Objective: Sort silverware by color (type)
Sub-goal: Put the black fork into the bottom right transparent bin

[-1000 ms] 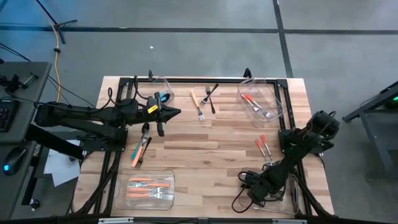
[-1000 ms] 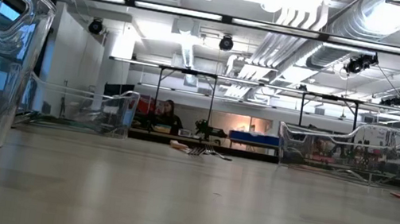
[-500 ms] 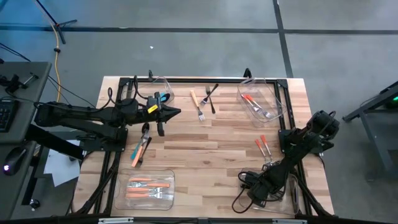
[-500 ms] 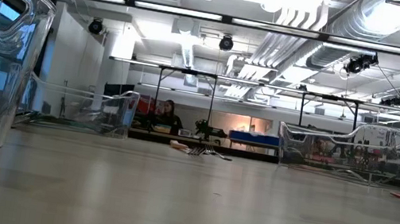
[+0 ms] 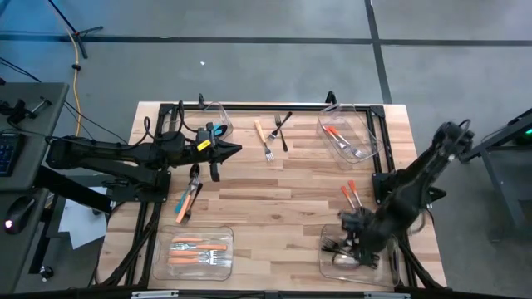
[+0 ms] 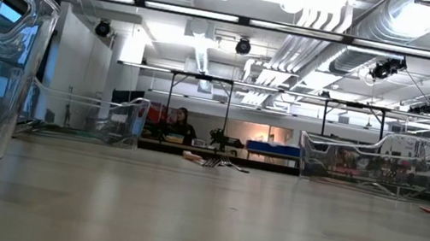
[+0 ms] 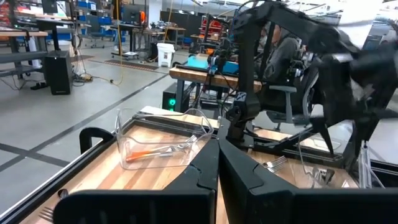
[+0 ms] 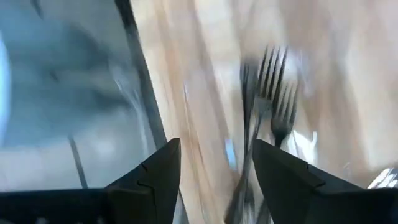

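My right gripper (image 5: 351, 232) hangs open above the clear bin (image 5: 328, 264) at the table's near right, touching nothing. Dark forks (image 8: 268, 87) lie in that bin below its fingers. My left gripper (image 5: 239, 150) stays shut and level over the far left of the table, holding nothing. Silverware lies flat on the wood: a teal and orange pair (image 5: 187, 202), forks (image 5: 268, 137) at the far middle, and a red-orange pair (image 5: 350, 195). Orange-handled pieces (image 5: 198, 249) lie in the near-left bin, and red-orange ones (image 5: 342, 139) in the far-right bin.
Clear bins stand at the near left (image 5: 226, 232), far right (image 5: 366, 124) and far left (image 5: 220, 110). Black frame rails (image 5: 145, 224) run along the table's sides. Bare wood lies in the table's middle (image 5: 274, 208). In the low view a person (image 6: 180, 124) sits far off in the room.
My right arm has lifted up, its gripper still over the near-right bin. Dark forks now show lying in that bin. My left arm has kept still.
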